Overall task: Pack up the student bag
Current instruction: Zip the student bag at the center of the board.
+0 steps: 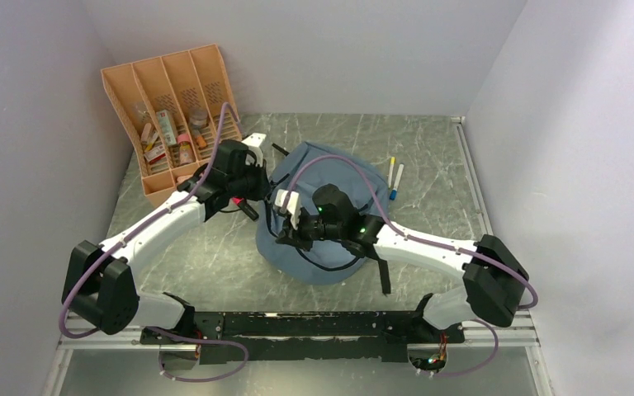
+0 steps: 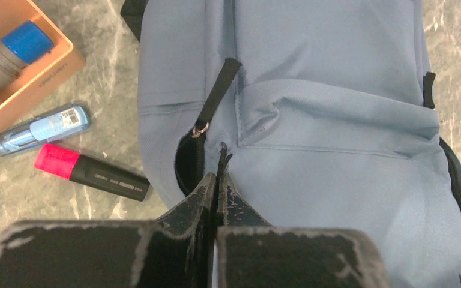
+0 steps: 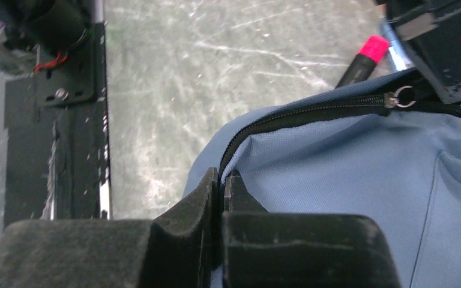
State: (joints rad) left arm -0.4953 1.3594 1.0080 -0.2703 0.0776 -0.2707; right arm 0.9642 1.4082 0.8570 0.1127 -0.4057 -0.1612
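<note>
From above, the bag (image 1: 330, 247) lies in the middle of the table (image 1: 215, 256), between the two arms, with an orange rack (image 1: 173, 91) of small items at the back left and two markers (image 1: 395, 176) near its right side. The left tool (image 1: 260, 186) is at the bag's left edge and the right tool (image 1: 290, 231) is on its near left part. The left wrist view shows the left tool's fingers (image 2: 201, 195) pressed together, pinching a thin fold of the bag just beside the zipper's dark gap. A zipper pull (image 2: 200, 129) sits just above them, and a pink-capped highlighter (image 2: 90, 174) and a blue tube (image 2: 39, 129) lie on the table beside the bag. In the right wrist view the right tool's fingers are clamped together on the bag's zipper edge, near the black base rail (image 3: 66, 120).
</note>
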